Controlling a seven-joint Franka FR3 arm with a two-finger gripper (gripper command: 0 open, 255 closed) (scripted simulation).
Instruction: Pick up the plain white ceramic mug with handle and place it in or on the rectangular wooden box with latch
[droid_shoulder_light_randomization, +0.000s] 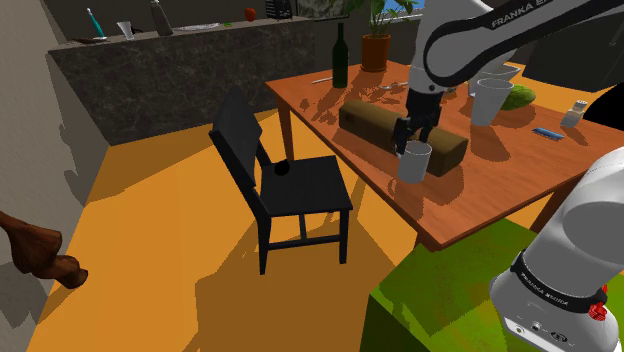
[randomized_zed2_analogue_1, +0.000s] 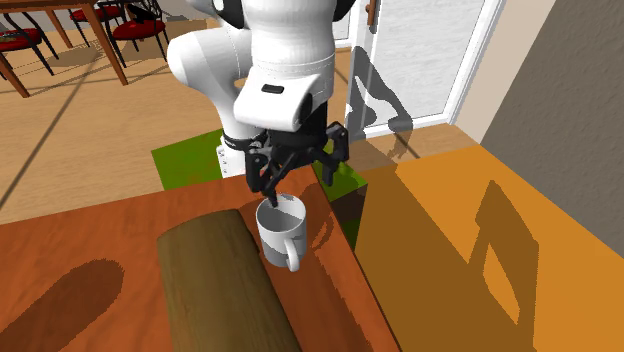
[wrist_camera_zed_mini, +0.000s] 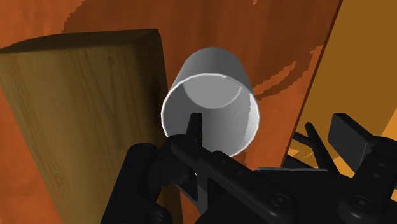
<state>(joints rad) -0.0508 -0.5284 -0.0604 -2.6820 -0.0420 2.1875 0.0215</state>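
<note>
**Pincer open at the mug's rim beside the wooden box**

The pincer is hanging upright over the table, its black fingers open astride the wall of the white mug. One finger is dipping inside the rim and the other is outside, well away from the wall, so the mug is not yet being gripped. The mug is standing mouth up just beside the wooden box, along the box's long side and close to the end nearest the stand. Its handle is pointing away from the arm, roughly along the box. The mug's base is resting on the table, but whether its wall is touching the box cannot be told.

In the shoulder view, the pincer and mug are showing in front of the box, on its side facing the black chair. Beyond the box, a dark green bottle is standing, and a second white cup is sitting well apart from the box's stand-side end.

In the wrist view, the mug is lying open to the camera beside the box's corner.
</note>
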